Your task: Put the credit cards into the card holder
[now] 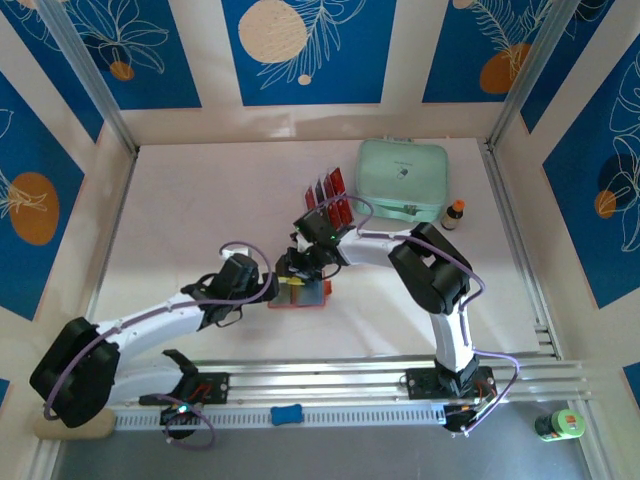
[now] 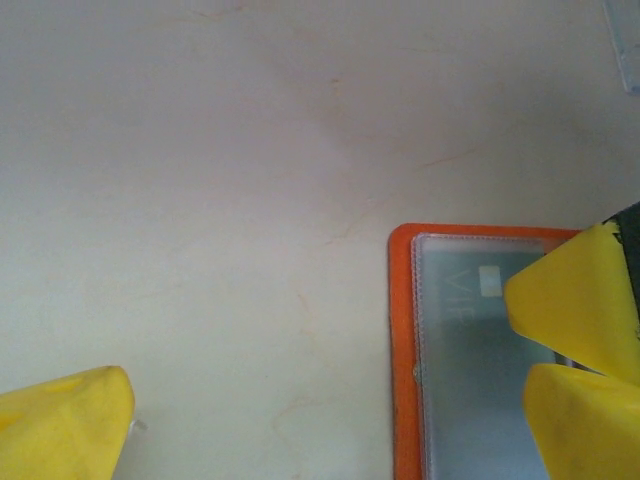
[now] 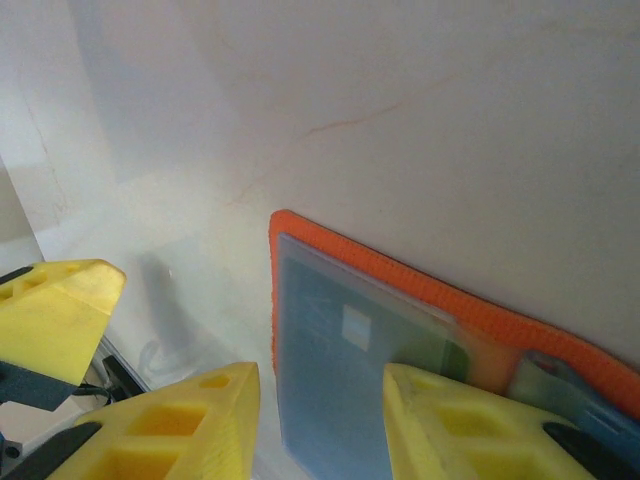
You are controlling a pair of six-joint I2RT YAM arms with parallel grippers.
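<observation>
Closest to my lens are the yellow fingers [image 3: 205, 420] of the right hand [image 3: 320, 380], poised over the card holder [image 3: 420, 290]. It lies opened flat on the tabletop [image 1: 200, 200], grey side up. The jaws stand partly apart over one card [image 3: 340, 350], pale with a small chip. It looks to sit under the holder's clear pocket. Whether the fingers pinch it or only press it, I cannot tell.

The left hand [image 2: 325, 400] is spread wide, gripping nothing. One finger is at the holder's left edge and the other is out on bare tabletop left of it.

I judge the job as barely begun: one card is in, or nearly in. Several red credit cards [image 1: 330, 200] stand on edge just beyond the holder, between it and the mint-green case [image 1: 402, 180]. Each of those has yet to be fetched and slotted.
</observation>
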